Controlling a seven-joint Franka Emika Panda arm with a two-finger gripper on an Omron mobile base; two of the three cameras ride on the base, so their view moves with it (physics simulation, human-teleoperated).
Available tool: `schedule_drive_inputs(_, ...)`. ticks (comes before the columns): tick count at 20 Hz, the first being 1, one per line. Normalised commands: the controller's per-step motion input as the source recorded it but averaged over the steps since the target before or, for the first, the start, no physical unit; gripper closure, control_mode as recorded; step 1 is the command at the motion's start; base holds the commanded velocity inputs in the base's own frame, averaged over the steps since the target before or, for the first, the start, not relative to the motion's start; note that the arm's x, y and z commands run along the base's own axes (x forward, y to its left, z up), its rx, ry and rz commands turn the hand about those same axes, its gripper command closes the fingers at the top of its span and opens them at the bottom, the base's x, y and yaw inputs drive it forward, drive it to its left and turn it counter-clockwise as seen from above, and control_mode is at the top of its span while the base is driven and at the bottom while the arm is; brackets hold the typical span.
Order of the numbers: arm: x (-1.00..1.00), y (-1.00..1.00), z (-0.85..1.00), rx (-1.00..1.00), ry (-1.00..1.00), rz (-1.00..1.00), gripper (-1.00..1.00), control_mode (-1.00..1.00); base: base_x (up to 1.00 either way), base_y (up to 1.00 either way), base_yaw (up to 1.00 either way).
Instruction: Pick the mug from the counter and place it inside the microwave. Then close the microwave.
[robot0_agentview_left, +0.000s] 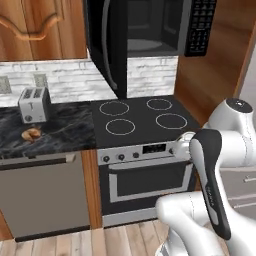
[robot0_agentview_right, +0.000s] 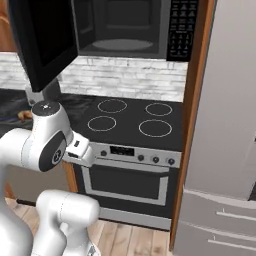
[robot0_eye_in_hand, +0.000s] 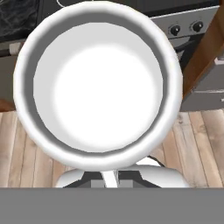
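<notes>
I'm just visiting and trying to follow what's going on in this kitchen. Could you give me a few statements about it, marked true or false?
1. The microwave door hangs open. True.
2. The mug sits on the counter beside the toaster. False: it is up in the claw, with wooden floor showing beyond it in the hand view.
3. A brown pastry lies in front of the toaster on the counter. True.
4. The mug is full of coffee. False: its white inside is empty.
5. A pot stands on the stovetop. False: the burners are bare.
</notes>
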Motion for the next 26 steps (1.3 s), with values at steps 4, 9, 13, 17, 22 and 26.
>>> schedule_drive_inputs(4,0.00,0.00,0.00,0.00,0.00,0.00,1.00,1.00,0.41,-0.32,0.26)
schedule_drive_inputs(9,0.00,0.00,0.00,0.00,0.00,0.00,1.00,1.00,0.45,-0.29,0.10)
schedule_drive_inputs(13,0.00,0.00,0.00,0.00,0.00,0.00,1.00,1.00,0.48,-0.28,0.01)
schedule_drive_inputs(17,0.00,0.00,0.00,0.00,0.00,0.00,1.00,1.00,0.54,-0.28,0.00)
schedule_drive_inputs(22,0.00,0.00,0.00,0.00,0.00,0.00,1.00,1.00,0.44,-0.11,-0.05)
schedule_drive_inputs(26,0.00,0.00,0.00,0.00,0.00,0.00,1.00,1.00,0.41,-0.04,-0.15)
